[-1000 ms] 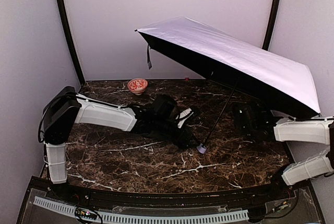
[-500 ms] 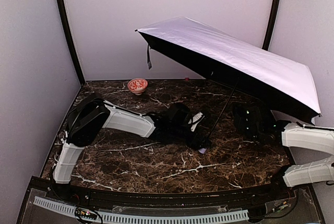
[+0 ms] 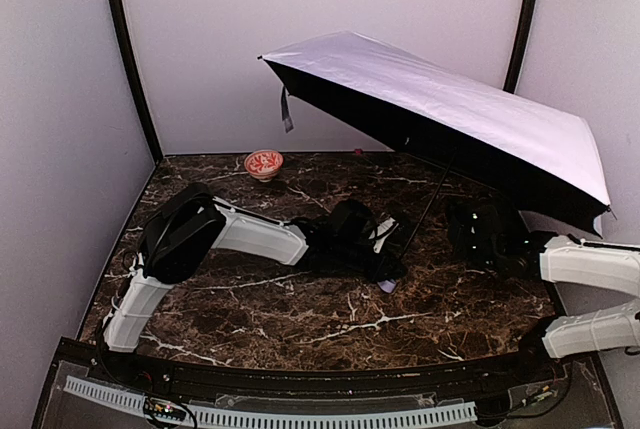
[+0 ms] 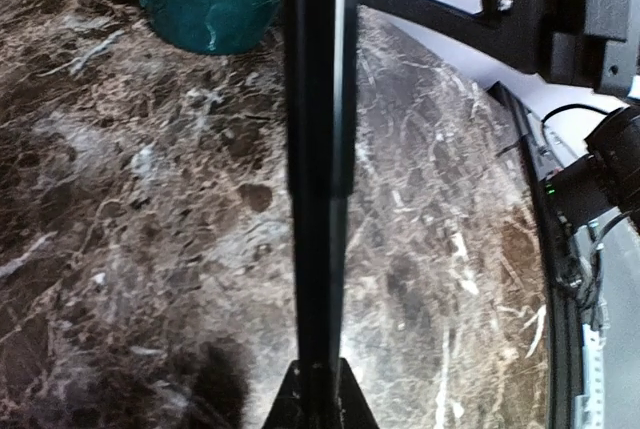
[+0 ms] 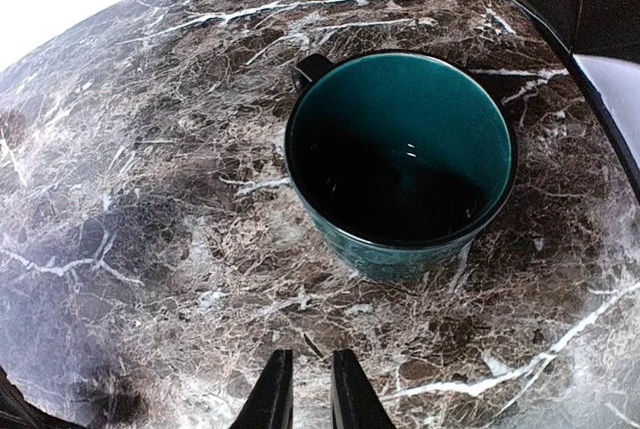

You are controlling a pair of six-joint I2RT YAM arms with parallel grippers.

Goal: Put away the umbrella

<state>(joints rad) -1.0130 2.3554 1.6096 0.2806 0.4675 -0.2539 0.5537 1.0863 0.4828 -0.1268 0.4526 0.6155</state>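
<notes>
While the umbrella (image 3: 450, 109) stands open, left gripper (image 3: 398, 254) clamped on its shaft (image 4: 318, 149).

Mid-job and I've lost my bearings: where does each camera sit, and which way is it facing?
Top external: above and behind the bases, looking down over the marble table toward the back wall; both arms and the open umbrella show.
Left wrist: on the left arm, looking along the umbrella's black shaft; left pincer tips clamp it.
Right wrist: looking down into the green mug; right pincer tips show, slightly apart.
Shared: both wrist views show the mug.
</notes>
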